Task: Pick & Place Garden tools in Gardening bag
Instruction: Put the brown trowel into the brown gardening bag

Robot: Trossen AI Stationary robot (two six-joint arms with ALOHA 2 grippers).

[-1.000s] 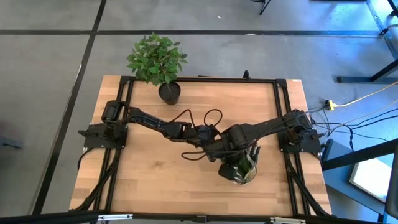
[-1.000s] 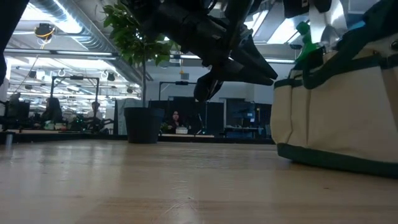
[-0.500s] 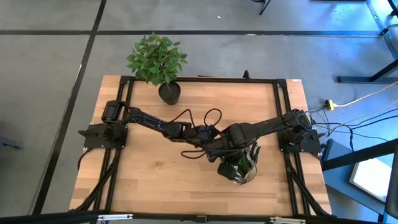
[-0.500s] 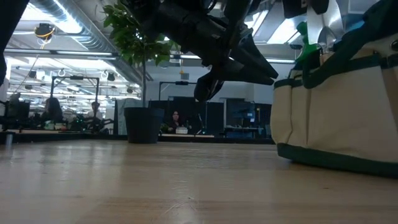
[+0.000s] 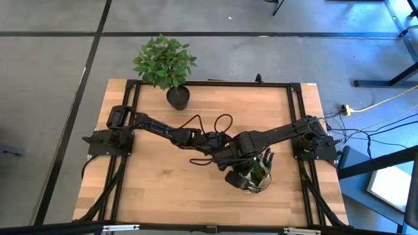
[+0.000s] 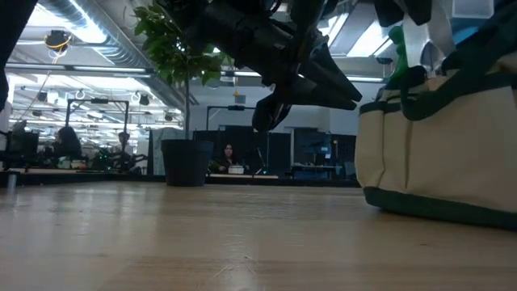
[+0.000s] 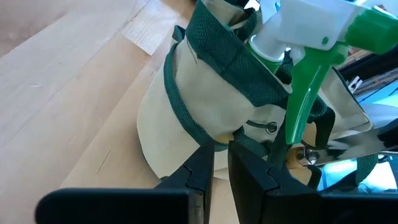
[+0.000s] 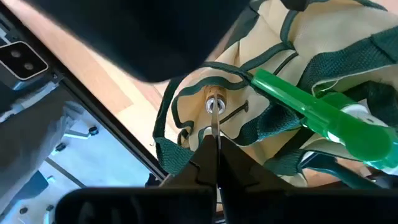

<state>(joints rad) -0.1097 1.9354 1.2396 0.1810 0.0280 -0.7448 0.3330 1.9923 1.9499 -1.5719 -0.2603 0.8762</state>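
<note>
The olive-green and tan gardening bag (image 5: 253, 181) stands on its base at the table's near right, also in the low view (image 6: 444, 153). A green spray bottle with a white head (image 7: 311, 56) stands in it. My right gripper (image 8: 216, 155) is over the bag's left rim (image 5: 239, 175), shut on the thin metal part of a wooden-handled tool (image 8: 213, 106). My left gripper (image 7: 221, 171) is at the bag's left side, fingers almost together, likely holding its rim. My right gripper pinches the tool's thin metal part (image 8: 215, 127) between its two fingers, coming from above and pointing down. The tool's wooden end (image 8: 213, 103) points down into a bag pocket. How far in it sits, I cannot tell.
A leafy plant in a black pot (image 5: 176, 96) stands at the table's far edge, left of centre. A black cable (image 5: 209, 124) loops over the table's middle. Bare wood (image 5: 157, 183) lies left of the bag. People sit at desks in the room beyond (image 6: 121, 145).
In the low view the metal tool part above the bag has shifted a little toward the table's right, and the bag's top and left wall have moved slightly the same way. My left gripper has kept still.
</note>
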